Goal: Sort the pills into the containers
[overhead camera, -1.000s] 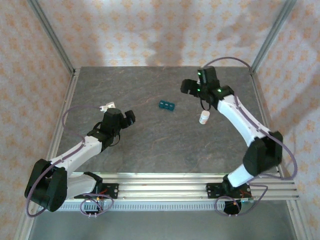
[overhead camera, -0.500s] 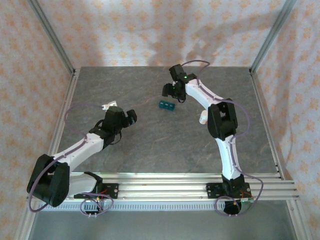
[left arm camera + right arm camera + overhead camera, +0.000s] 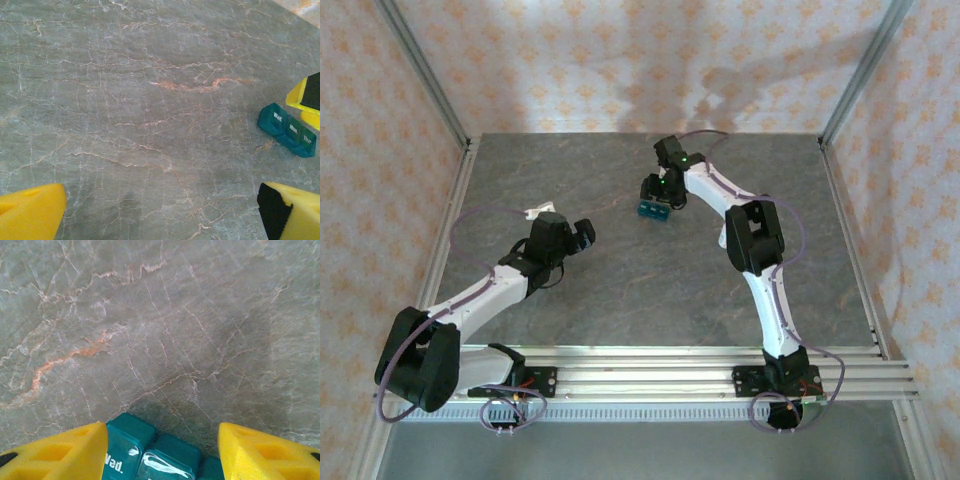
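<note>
The container, a small teal pill box [image 3: 653,210] of three lidded cells, lies on the grey stone table [image 3: 620,290] at mid-back. My right gripper [image 3: 656,196] hangs right over it. In the right wrist view the yellow fingers [image 3: 60,452] straddle the pill box [image 3: 150,452] lengthwise: the left finger is against its "Wed." end, and the right gripper [image 3: 162,450] still shows a gap. My left gripper [image 3: 584,233] stands wide open over bare table, left of the box [image 3: 287,130]; nothing lies between the left gripper's [image 3: 160,215] fingers. The pills are out of view.
A small white bottle [image 3: 724,236] stands just behind my right arm's forearm. A small white object [image 3: 533,212] is at my left gripper's wrist. Aluminium frame posts and rails bound the table at the left, right and front.
My right arm swung left from beside the white bottle to the pill box and came down over it, its jaws narrowing. The left arm has hardly moved.
</note>
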Motion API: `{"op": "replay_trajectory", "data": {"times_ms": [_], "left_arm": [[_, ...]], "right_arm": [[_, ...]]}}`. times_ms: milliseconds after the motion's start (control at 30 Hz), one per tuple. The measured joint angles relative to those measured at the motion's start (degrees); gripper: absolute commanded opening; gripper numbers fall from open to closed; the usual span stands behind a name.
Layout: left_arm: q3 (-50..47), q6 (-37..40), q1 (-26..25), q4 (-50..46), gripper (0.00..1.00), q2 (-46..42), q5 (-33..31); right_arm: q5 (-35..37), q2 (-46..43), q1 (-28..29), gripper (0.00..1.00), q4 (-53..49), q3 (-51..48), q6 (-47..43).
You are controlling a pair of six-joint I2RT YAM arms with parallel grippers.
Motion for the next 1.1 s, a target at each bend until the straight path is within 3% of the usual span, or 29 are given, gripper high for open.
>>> {"op": "replay_trajectory", "data": {"times_ms": [667, 1100], "left_arm": [[0.0, -1.0, 0.0, 0.0, 1.0, 1.1, 1.4], [0.0, -1.5, 0.0, 0.1, 1.0, 1.1, 1.7]], "right_arm": [[-2.1, -11.5, 3.6, 0.53, 9.0, -21.3, 0.3], [-2.4, -24.6, 9.7, 0.76, 17.2, -39.6, 7.0]]}}
